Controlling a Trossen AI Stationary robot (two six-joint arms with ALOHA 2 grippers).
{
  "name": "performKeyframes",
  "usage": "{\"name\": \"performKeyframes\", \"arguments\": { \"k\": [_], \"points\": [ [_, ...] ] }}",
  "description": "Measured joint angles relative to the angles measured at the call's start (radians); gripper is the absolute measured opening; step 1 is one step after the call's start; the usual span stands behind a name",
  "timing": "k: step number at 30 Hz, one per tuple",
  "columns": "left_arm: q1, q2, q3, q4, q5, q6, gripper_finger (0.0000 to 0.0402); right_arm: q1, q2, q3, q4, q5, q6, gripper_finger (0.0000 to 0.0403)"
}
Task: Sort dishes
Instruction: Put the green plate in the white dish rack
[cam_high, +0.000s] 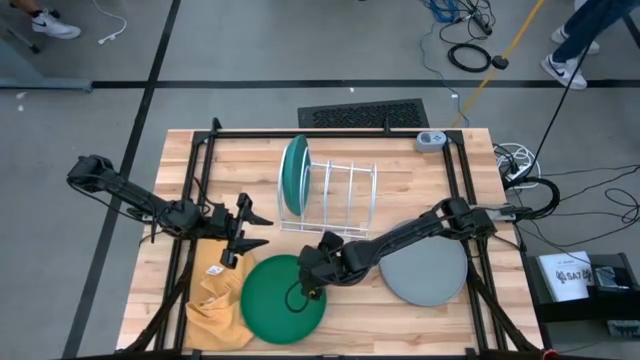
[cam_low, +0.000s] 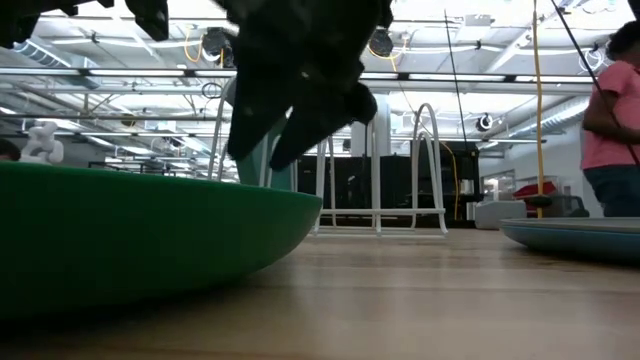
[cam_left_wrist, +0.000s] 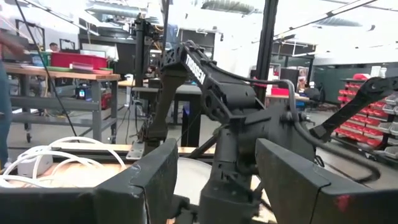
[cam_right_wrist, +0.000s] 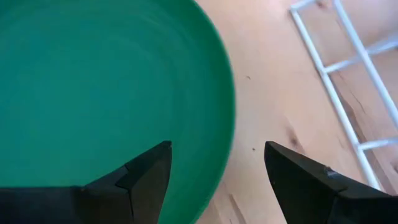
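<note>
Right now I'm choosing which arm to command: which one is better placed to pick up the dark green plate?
Right. The right gripper hangs open over the dark green plate, its fingers straddling the rim in the wrist view. The left gripper waits open above the yellow cloth, beside the plate.

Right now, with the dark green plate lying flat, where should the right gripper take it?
At the rim. The dark green plate lies flat on the table, so only its raised edge gives purchase. The right gripper, fingers open, hangs above the edge nearest the white rack; come down there.
</note>
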Motion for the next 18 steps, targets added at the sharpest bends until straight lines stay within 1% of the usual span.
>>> {"name": "performKeyframes", "arguments": {
  "k": [4,10,18],
  "points": [
    [-0.018,0.0,0.0,-0.011,0.006,-0.021,0.0217,-0.002,0.014,0.0,-0.002,0.022,0.053,0.0251],
    [-0.056,0.0,0.0,-0.017,0.008,-0.024,0.0217,-0.004,0.016,0.0,-0.002,0.065,0.072,0.0251],
    [-0.108,0.0,0.0,-0.014,0.008,-0.024,0.0217,-0.022,0.016,0.0,-0.029,0.065,0.063,0.0251]
  ]
}}
